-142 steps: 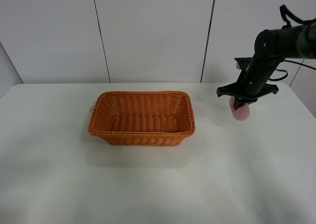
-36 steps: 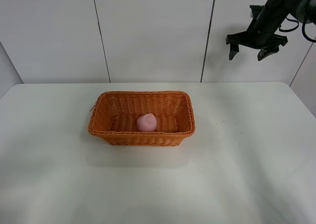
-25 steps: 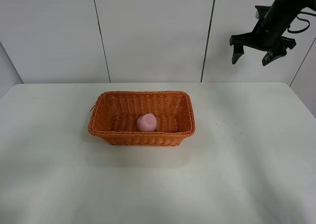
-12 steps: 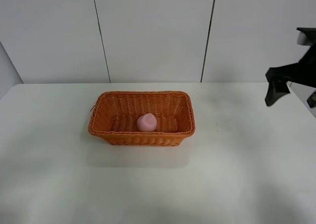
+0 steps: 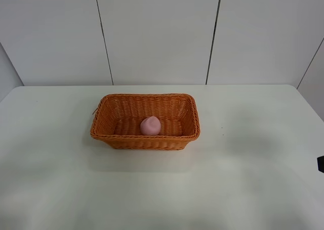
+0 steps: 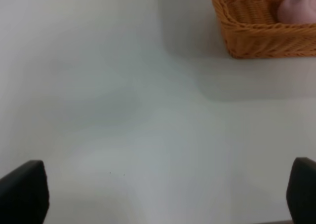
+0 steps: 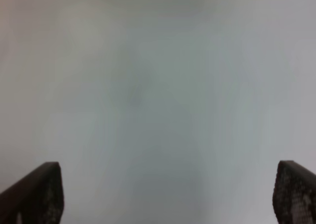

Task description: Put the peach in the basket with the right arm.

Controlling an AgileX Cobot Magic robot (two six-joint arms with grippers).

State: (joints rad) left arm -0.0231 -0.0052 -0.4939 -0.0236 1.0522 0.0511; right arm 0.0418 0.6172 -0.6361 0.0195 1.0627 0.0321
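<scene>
The pink peach (image 5: 150,125) lies inside the orange-brown wicker basket (image 5: 107,131) at the table's middle, a little toward its front wall. The left wrist view catches a corner of the basket (image 6: 256,44) with the peach (image 6: 297,8) in it. My right gripper (image 7: 160,194) is open over blurred white table, its two dark fingertips (image 7: 37,192) far apart; only a black sliver (image 5: 320,163) of that arm shows at the overhead view's right edge. My left gripper (image 6: 163,194) is open above bare table, away from the basket, and does not show in the overhead view.
The white table (image 5: 243,189) spreads around the basket. A white panelled wall (image 5: 157,32) with dark seams stands behind the table's far edge.
The peach went from the right gripper into the basket. The right arm then rose open, swung right and almost out of the overhead view.
</scene>
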